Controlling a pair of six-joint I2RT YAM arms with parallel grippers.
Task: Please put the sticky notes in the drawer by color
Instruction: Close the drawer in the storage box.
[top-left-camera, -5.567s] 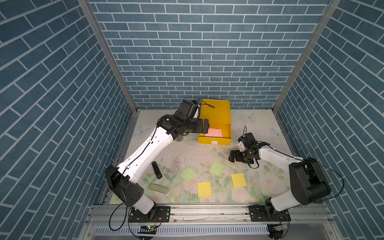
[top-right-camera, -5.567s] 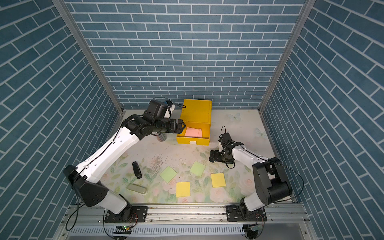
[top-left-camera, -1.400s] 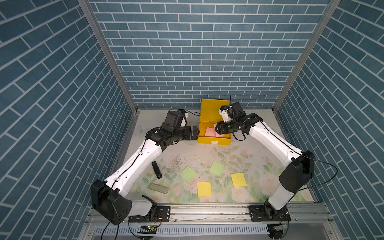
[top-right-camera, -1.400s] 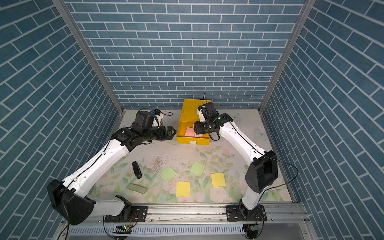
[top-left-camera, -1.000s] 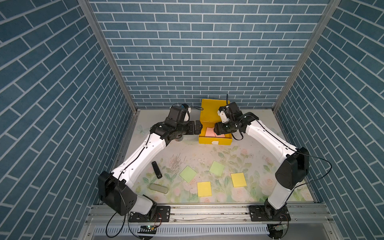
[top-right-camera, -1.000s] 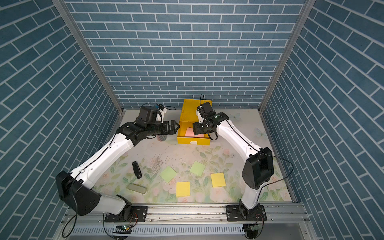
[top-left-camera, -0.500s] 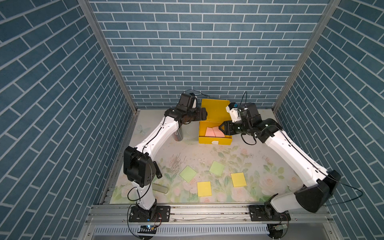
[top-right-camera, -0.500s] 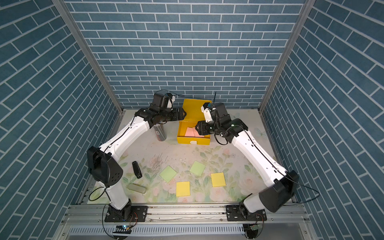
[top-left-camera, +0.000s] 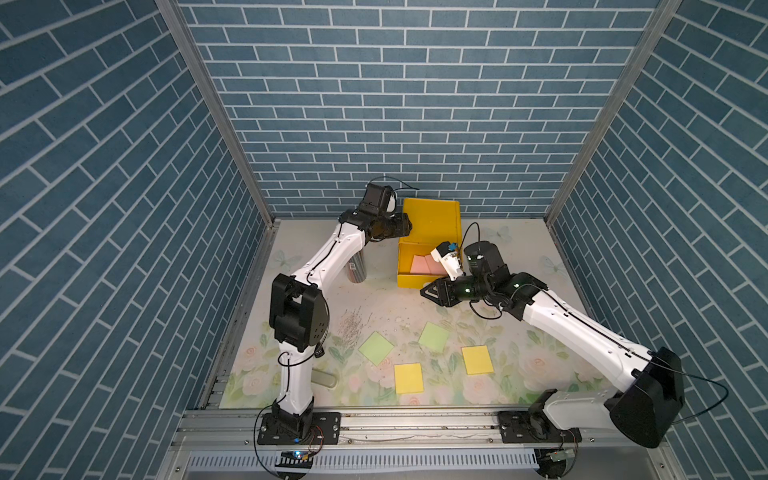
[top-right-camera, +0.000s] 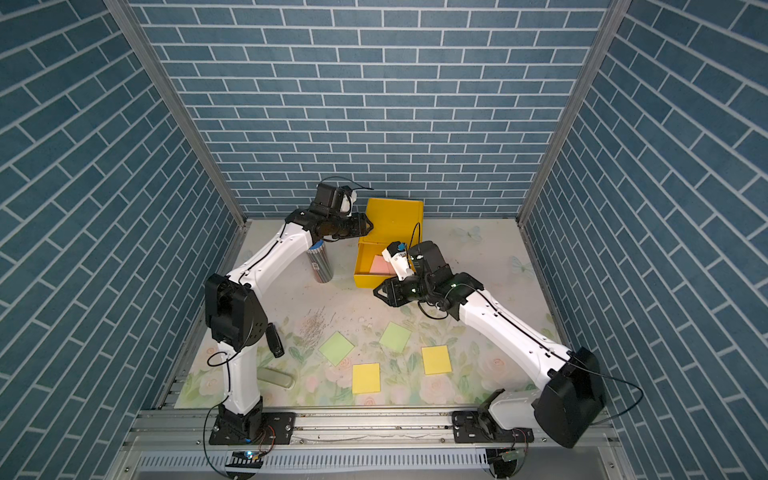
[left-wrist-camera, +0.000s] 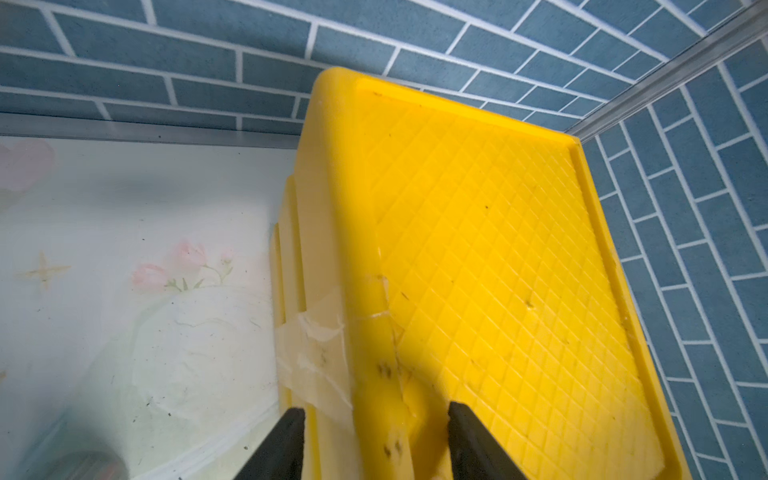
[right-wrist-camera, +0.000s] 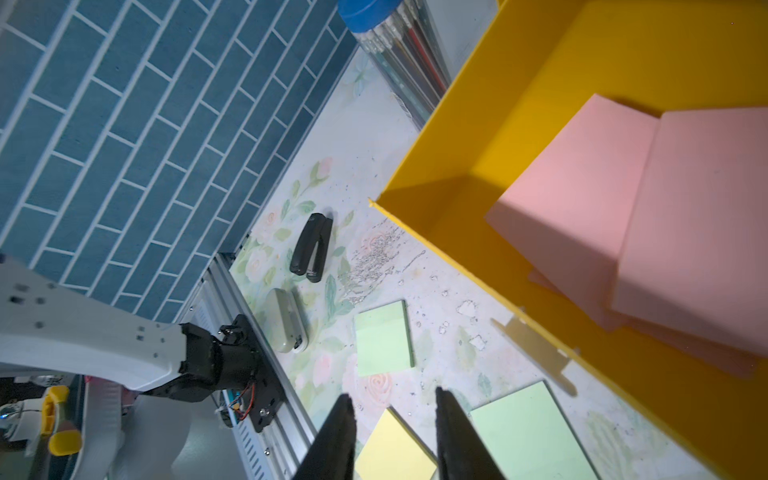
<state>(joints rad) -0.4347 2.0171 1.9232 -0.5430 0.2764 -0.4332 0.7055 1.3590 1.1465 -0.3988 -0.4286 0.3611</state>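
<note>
The yellow drawer (top-left-camera: 432, 216) cabinet stands at the back, its top drawer pulled out with pink sticky notes (top-left-camera: 422, 264) inside; they also show in the right wrist view as pink notes (right-wrist-camera: 582, 199). Two green notes (top-left-camera: 376, 348) (top-left-camera: 433, 337) and two yellow notes (top-left-camera: 409, 378) (top-left-camera: 478, 360) lie on the mat. My left gripper (left-wrist-camera: 376, 409) straddles the cabinet's top left edge (left-wrist-camera: 374, 291), shut on it. My right gripper (top-left-camera: 426, 293) hangs just in front of the open drawer, its jaws drawn in to a narrow gap with nothing between them.
A clear cylinder with a blue lid (top-left-camera: 357, 270) stands left of the cabinet. A black stapler (top-right-camera: 274, 340), a grey oblong case (top-left-camera: 324, 379) and scattered staples (top-left-camera: 353, 324) lie at front left. Brick walls close in on three sides.
My right gripper has pulled back out of the drawer toward the front and drawn its jaws in. My left gripper has closed on the cabinet's top left edge.
</note>
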